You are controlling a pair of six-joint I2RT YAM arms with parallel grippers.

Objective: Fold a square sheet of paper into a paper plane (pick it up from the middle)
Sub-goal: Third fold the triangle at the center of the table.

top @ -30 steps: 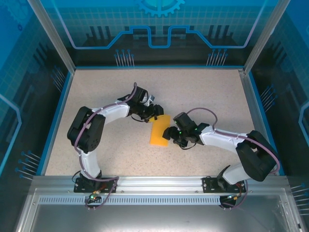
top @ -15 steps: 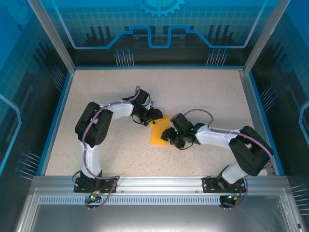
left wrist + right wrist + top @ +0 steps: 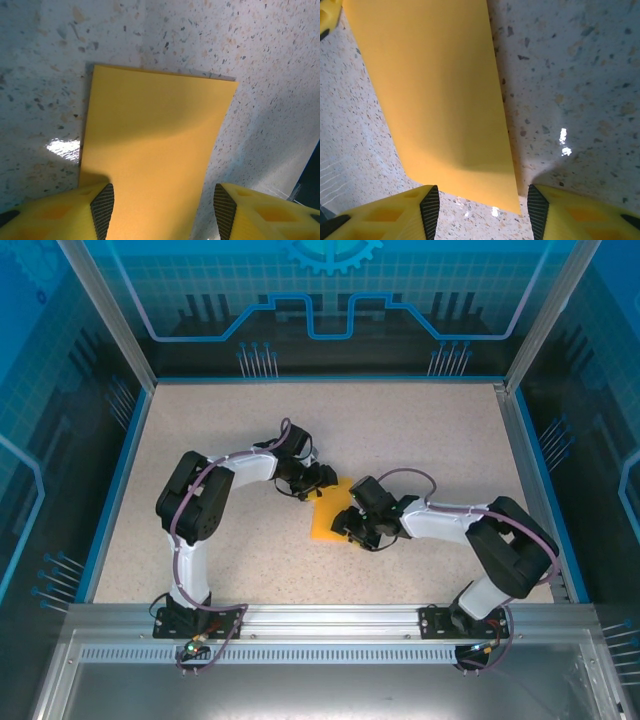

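Two YAM arms meet over one orange-yellow sheet of paper point(image 3: 326, 518) near the middle of the speckled table point(image 3: 220, 430), as we see it from the top cam. The sheet lies flat and reads as an oblong rather than a square, w/ the left gripper point(image 3: 322, 480) at its far end and the right gripper point(image 3: 350, 527) at its near right edge.

Left wrist cam: we find the left gripper point(image 3: 161, 209) w/ jaws wide apart, clamping nothing. The sheet point(image 3: 155, 145) runs up out of the gap btwn them. The left-hand pad point(image 3: 102, 210) sits at one long edge, while the other pad point(image 3: 224, 210) stands just off the opposite edge, over bare table.

Right wrist cam: the right gripper point(image 3: 482, 210) is likewise spread, w/ nothing pinched. The sheet point(image 3: 435, 100) stretches away from the gap, and its near edge stops just ahead of the pads. One corner comes close to the right-hand pad point(image 3: 537, 210). We can't tell whether any pad touches the paper.
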